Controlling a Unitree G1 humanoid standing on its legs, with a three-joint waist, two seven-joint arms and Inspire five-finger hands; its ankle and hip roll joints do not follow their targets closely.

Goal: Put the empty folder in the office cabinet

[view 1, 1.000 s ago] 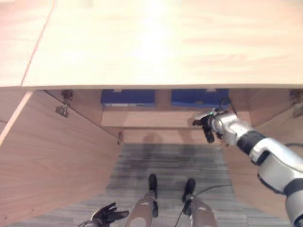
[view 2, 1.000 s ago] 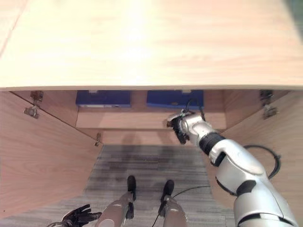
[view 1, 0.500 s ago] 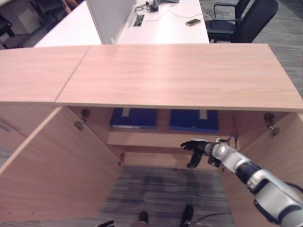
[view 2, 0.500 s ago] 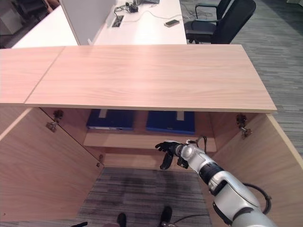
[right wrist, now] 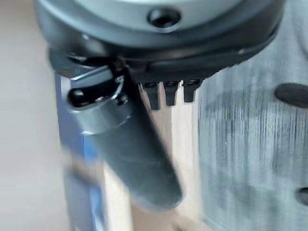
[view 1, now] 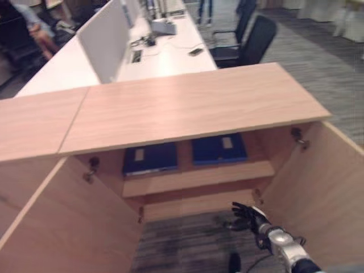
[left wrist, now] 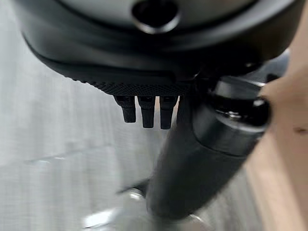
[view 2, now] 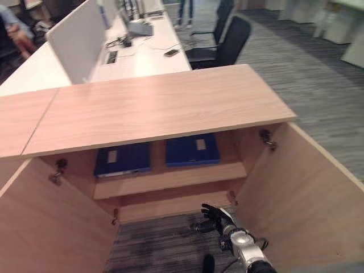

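Observation:
Two blue folders lie flat side by side on the shelf (view 1: 199,177) inside the open office cabinet (view 1: 187,108): one on the left (view 1: 150,158), one on the right (view 1: 219,149). My right hand (view 1: 245,216) hangs below and in front of the shelf, over the grey carpet, open with fingers spread and holding nothing. In the right wrist view its fingers (right wrist: 168,91) and thumb (right wrist: 130,154) are straight, with a blue folder edge (right wrist: 77,187) past them. My left hand (left wrist: 144,53) points at the carpet, fingers straight, nothing in it.
Both cabinet doors stand swung out toward me, the left door (view 1: 62,227) and the right door (view 1: 318,182), walling in the carpet between them. Behind the cabinet stand a white desk (view 1: 165,51) and a black office chair (view 1: 250,40). A person (view 1: 28,23) sits far back left.
The head camera has swung up and back, so more of the room shows. My right hand has come away from the shelf's front edge and now sits over the carpet.

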